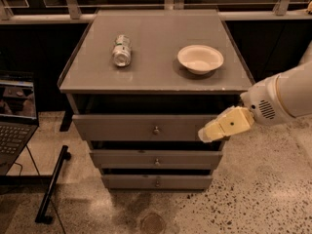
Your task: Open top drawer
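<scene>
The top drawer is the widest grey front under the cabinet top, with a small round metal knob at its centre. A dark gap shows above its front. Two narrower grey drawers sit below it. My gripper, a cream-coloured piece on a white arm, reaches in from the right. Its tip lies over the right end of the top drawer's front, to the right of the knob and apart from it.
A can lies on its side on the cabinet top, and a white bowl stands to its right. A laptop is at the left edge. A black bar lies on the speckled floor.
</scene>
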Tool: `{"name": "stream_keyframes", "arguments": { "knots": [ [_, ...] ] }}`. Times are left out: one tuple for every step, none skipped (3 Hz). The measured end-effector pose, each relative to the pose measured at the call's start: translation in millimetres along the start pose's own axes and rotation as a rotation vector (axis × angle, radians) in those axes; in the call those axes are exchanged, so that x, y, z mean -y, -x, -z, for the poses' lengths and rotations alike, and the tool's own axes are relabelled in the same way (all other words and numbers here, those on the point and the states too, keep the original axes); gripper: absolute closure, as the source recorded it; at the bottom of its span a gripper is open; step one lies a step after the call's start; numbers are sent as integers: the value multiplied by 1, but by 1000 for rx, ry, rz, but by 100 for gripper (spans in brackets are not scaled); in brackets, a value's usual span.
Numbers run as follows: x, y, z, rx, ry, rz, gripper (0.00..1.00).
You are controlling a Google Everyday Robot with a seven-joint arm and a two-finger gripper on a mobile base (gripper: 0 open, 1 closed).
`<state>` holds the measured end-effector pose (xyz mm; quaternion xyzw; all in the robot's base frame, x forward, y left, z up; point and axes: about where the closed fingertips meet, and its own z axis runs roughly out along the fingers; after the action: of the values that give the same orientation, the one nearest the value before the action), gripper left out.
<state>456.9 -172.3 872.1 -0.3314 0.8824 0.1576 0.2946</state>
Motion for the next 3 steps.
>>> {"name": "stream_keyframes", "arguments": {
  "knots": [
    [12,15,1,58,-52,-6,18],
    [12,15,1,58,-52,-6,41],
    [12,15,1,58,-52,-6,65]
  ]
}}
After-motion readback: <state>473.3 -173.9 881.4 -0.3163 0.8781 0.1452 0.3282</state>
